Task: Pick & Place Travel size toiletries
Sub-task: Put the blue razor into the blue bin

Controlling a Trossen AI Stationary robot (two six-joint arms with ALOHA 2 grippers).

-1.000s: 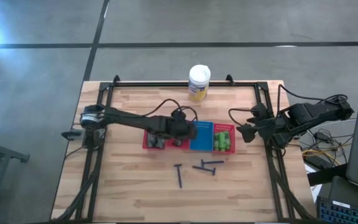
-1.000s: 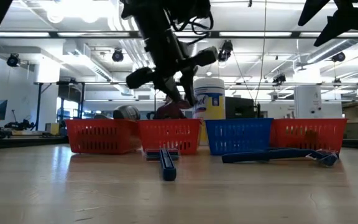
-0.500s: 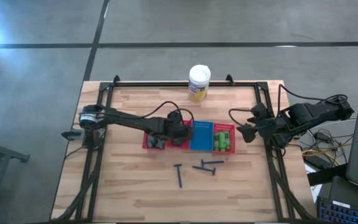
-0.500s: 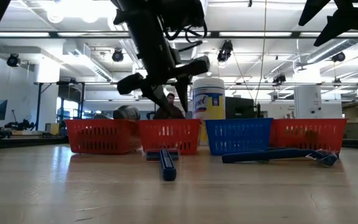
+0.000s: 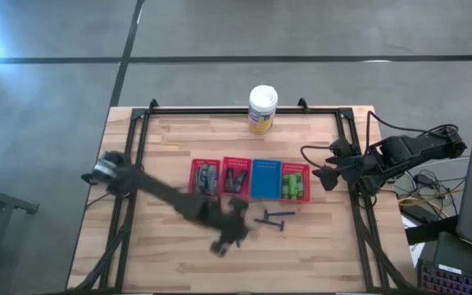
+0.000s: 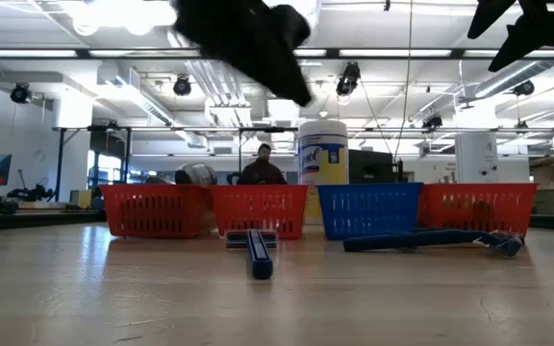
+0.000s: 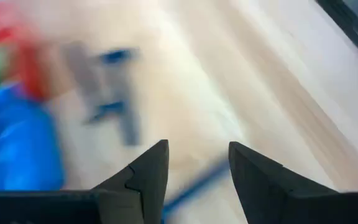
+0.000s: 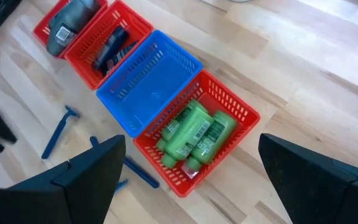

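Observation:
Four trays stand in a row at mid-table. A red tray (image 5: 206,178) holds grey bottles (image 8: 64,25). Another red tray (image 5: 236,178) holds black tubes (image 8: 109,48). The blue tray (image 8: 148,78) is bare inside. The rightmost red tray (image 5: 295,184) holds green bottles (image 8: 194,134). Thin dark T-shaped sticks (image 5: 274,217) lie on the wood in front of the trays. My left gripper (image 7: 197,146) is open and hangs, blurred, above another stick (image 7: 191,190) near the table's front. My right gripper (image 5: 322,174) waits open beside the right end of the row.
A white-lidded jar with a yellow label (image 5: 262,108) stands at the far edge. Black frame rails (image 5: 133,147) run along the table's left, right and far sides. Bare wood lies along the near edge. A person (image 6: 263,165) shows in the room behind the table.
My left gripper has opened over the red tray with the black tubes. It has then swung fast toward the table's near edge, ending above the lone stick in front of the trays. The trays and sticks have kept their places.

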